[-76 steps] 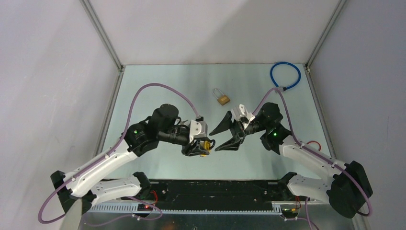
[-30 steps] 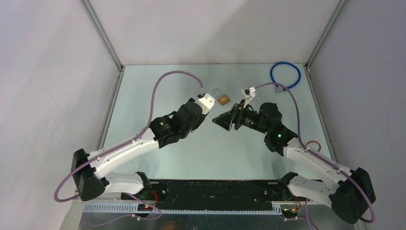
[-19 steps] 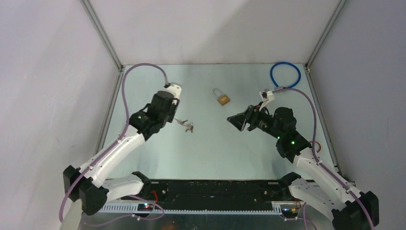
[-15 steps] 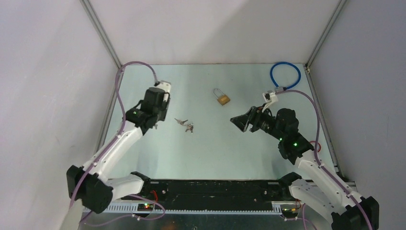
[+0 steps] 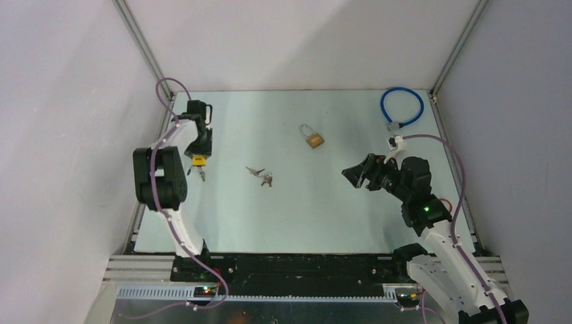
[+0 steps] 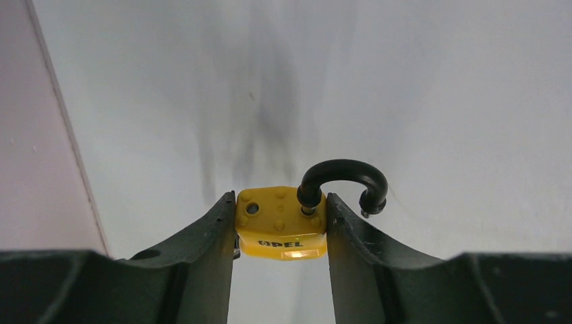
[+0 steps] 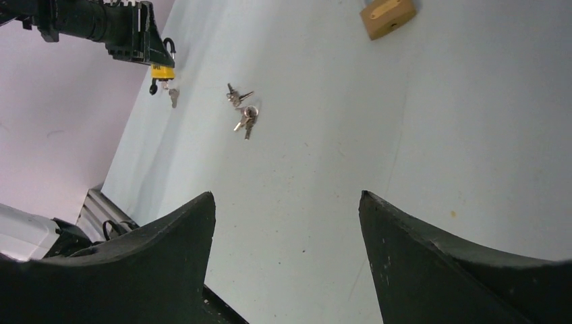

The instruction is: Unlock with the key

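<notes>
A yellow padlock (image 6: 280,233) with a black shackle (image 6: 342,177) sits clamped between the fingers of my left gripper (image 6: 280,202). The shackle's free end is out of its hole and swung to the right. From above, this gripper (image 5: 198,154) hangs over the table's far left with the padlock (image 5: 198,160) in it, and a small key (image 5: 201,174) dangles under the lock. My right gripper (image 5: 358,177) is at the right, open and empty, pointing left. The right wrist view shows its jaws (image 7: 288,196) spread wide over bare table.
A bunch of loose keys (image 5: 260,176) lies mid-table, also in the right wrist view (image 7: 241,111). A brass padlock (image 5: 312,138) lies further back. A blue cable loop (image 5: 402,106) rests at the back right corner. The enclosure's left wall (image 6: 34,135) is close to the left gripper.
The left arm swung from the centre to the far left with the yellow padlock. The right arm drew back to the right and its jaws widened. The loose keys now lie uncovered.
</notes>
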### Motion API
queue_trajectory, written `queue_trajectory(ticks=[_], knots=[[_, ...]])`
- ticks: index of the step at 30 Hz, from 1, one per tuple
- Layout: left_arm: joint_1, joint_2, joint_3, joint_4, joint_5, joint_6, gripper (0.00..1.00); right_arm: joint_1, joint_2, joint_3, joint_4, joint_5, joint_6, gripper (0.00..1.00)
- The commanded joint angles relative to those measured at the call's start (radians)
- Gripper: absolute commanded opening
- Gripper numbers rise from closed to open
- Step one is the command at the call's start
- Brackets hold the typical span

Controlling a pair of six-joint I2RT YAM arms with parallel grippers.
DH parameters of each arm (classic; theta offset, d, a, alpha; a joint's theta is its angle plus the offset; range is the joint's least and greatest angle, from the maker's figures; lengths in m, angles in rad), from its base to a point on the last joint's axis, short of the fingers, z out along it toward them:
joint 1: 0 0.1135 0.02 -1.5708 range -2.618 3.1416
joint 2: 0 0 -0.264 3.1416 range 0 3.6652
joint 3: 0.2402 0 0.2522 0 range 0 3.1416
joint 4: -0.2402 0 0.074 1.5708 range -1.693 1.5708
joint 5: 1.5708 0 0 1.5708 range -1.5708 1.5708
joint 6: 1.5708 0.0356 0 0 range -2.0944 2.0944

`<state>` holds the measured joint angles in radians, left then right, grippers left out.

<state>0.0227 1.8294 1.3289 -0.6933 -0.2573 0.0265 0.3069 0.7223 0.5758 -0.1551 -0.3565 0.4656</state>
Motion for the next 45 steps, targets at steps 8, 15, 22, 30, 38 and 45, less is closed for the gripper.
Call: queue_trajectory(ticks=[8,15,22,30,38,45], knots=[[0.059,0.225,0.306,-0.003,-0.037,0.029,0.66,-0.113,-0.075,0.002,-0.133,0.001,-0.026,0.83],[0.043,0.005,0.295,-0.002,-0.082,-0.004,0.99,-0.135,-0.052,0.005,-0.148,0.049,-0.027,0.85],[-0.067,-0.33,0.221,-0.002,-0.069,-0.143,1.0,-0.142,0.057,0.073,-0.177,0.098,-0.078,0.88],[-0.087,-0.772,-0.075,0.067,0.014,-0.352,1.0,-0.121,0.326,0.199,-0.073,0.179,-0.156,0.94],[-0.116,-0.985,-0.277,0.167,0.057,-0.286,1.0,0.0,0.718,0.434,0.035,0.335,-0.292,0.99],[-0.167,-0.971,-0.314,0.17,-0.004,-0.244,1.0,0.079,1.091,0.761,-0.004,0.307,-0.385,0.99]])
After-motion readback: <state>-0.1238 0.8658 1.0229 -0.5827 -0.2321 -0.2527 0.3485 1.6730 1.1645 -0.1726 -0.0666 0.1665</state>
